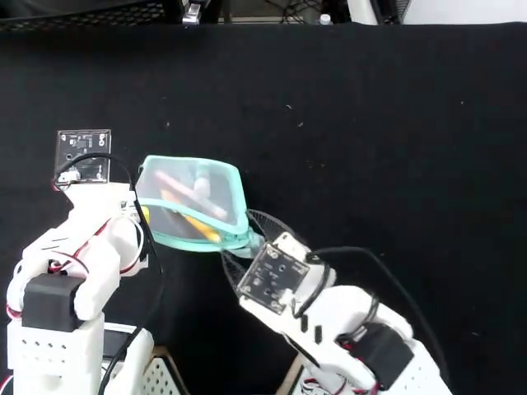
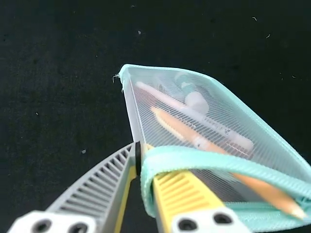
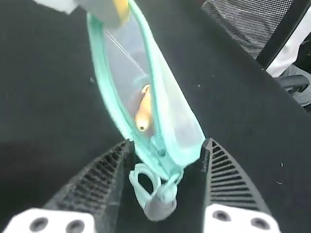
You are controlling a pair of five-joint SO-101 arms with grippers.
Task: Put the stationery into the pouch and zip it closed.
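Black counter (image 1: 370,123), w/ a mesh chair back (image 3: 243,24) beyond its edge: two arms met over a teal mesh pouch (image 1: 193,197) near the counter's front-left.

The L end effector (image 2: 145,162) was clamped on the pouch's teal rim (image 2: 194,158) at one end, grey finger (image 2: 112,174) outside, yellow finger (image 2: 180,191) inside the mouth. In the high view it (image 1: 142,216) sat at the pouch's left end.

The R end effector (image 3: 168,143) was partly open, its fingers either side of the pouch's other end (image 3: 165,141), tips close against the fabric; whether they pressed it couldn't be told. The zip pull (image 3: 155,191) hung between those fingers, w/ the slider (image 3: 158,145) just above it. From overhead this end effector (image 1: 247,243) pointed at the pouch's lower-right corner.

Inside the pouch lay an orange pen (image 2: 194,138) and a white pen (image 2: 204,121), side by side, plus a pale round item (image 2: 197,102) too blurred to name. The orange pen's tip (image 3: 142,121) showed through the mouth, which stood open along the top edge.
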